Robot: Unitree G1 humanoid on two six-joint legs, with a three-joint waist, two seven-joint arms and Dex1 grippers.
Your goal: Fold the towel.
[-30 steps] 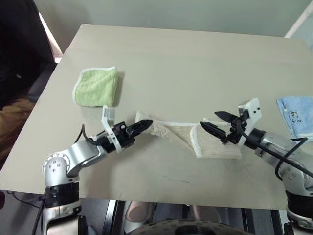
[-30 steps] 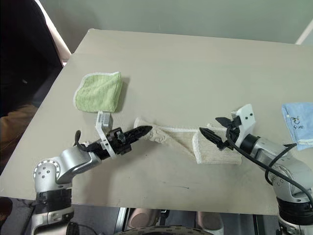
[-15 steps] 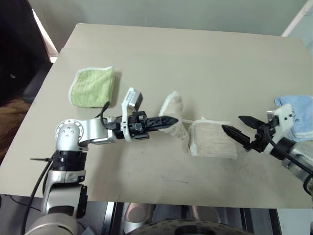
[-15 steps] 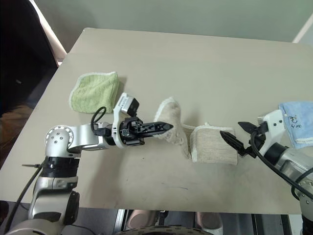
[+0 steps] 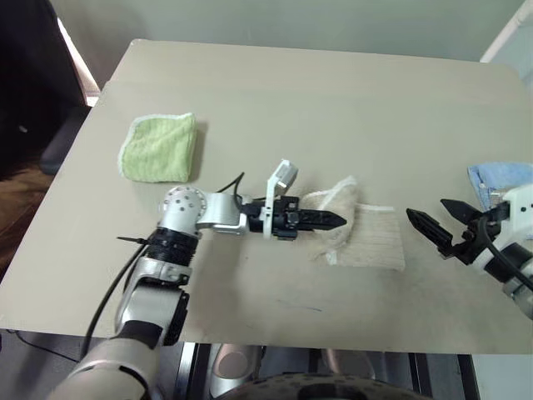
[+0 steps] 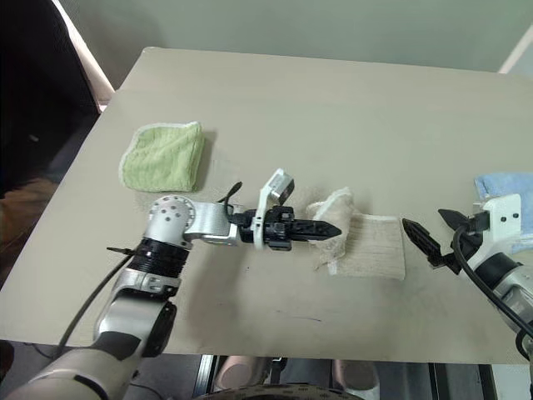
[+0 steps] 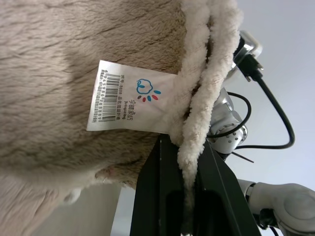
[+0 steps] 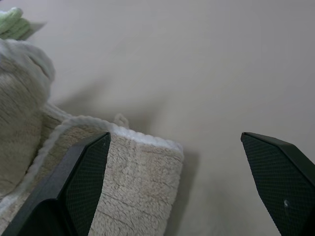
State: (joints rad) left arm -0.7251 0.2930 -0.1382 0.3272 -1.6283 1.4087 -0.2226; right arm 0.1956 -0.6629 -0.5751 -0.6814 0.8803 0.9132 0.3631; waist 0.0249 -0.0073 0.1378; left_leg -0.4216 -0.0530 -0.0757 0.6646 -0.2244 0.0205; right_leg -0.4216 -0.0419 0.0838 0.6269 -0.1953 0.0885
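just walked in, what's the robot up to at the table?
It is folding a beige towel on the table. The left gripper is shut on the towel's corded edge and holds that end lifted above the part already lying folded. The right gripper is open, beside the towel's right end and not touching it. A folded green cloth lies to the left, a blue cloth at the right edge, both untouched.

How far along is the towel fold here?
Partly done: the right half of the towel lies flat on the table. In hand: the left gripper, jaws shut on the towel's edge, holds the other end over that half. The right gripper is open, off the cloth. Left: lay it down, release.
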